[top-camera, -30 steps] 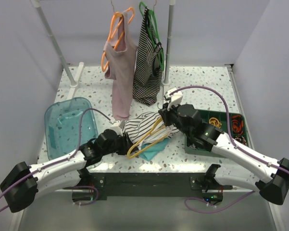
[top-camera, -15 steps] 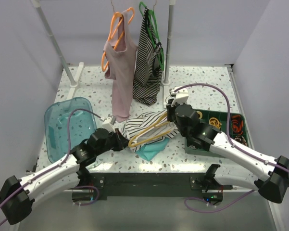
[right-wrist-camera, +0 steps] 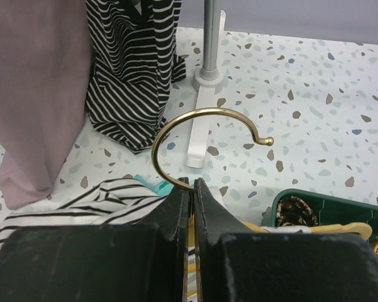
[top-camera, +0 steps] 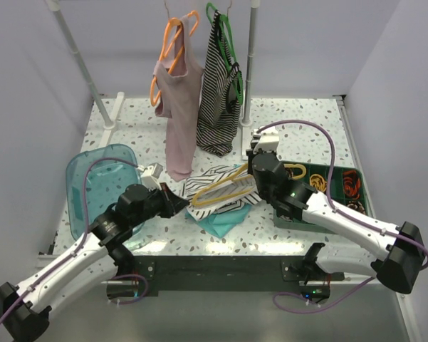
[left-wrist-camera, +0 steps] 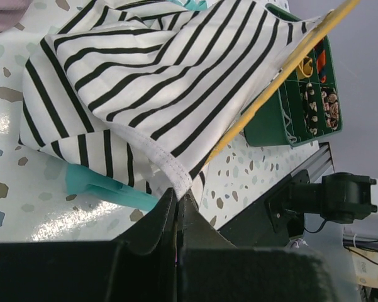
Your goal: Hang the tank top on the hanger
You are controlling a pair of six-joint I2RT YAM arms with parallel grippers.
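The tank top lies bunched on the desk, the hanger held above it. The left hand pinches its hem; the right hand clamps the hanger's neck. Best to pull the hem taut and feed the hanger's shoulder in slowly.

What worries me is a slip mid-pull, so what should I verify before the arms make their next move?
1. Left gripper shut on the tank top hem: ok.
2. Right gripper shut on the hanger at the base of its hook: ok.
3. Hanger's arm inside the top, not merely above it: cannot tell; the yellow bar vanishes behind the fabric.
4. Teal cloth free of the left fingers: ok; it lies on the table, well below them.
5. Top seated on both hanger shoulders: not ok; it lies bunched on the table.
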